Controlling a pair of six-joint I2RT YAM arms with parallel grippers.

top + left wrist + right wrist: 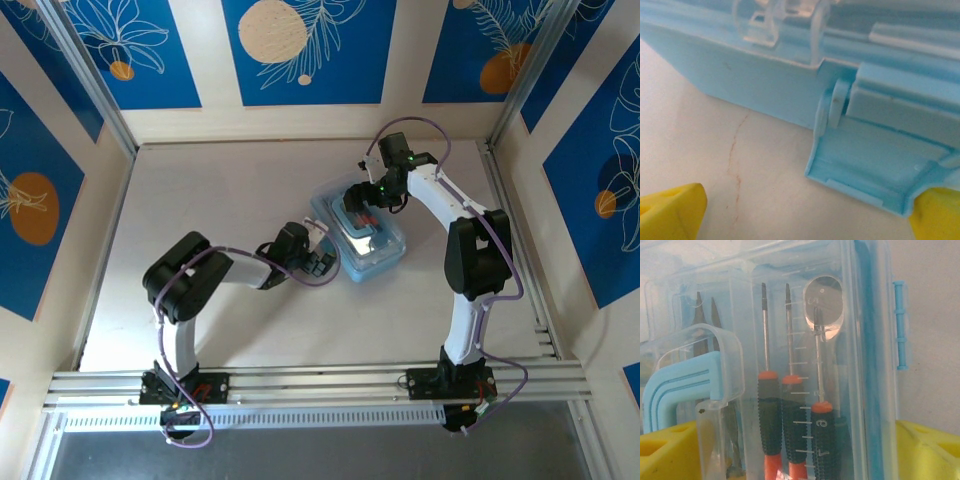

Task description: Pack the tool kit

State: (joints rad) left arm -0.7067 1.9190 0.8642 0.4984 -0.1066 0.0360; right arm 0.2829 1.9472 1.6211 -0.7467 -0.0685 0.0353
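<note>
Light-blue case (372,245) sits central on worktop (230,200), clear lid down, screwdrivers (771,405) visible through it. Left claw (320,262) spread wide, just beside case's near-left side. Right claw (362,210) spread, straddling case's far end; contact unclear

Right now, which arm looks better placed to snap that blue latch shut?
Probably left. The left gripper sits open beside the case, the loose latch flap right by one yellow finger. The right gripper is open over the clear lid, away from that latch.
</note>
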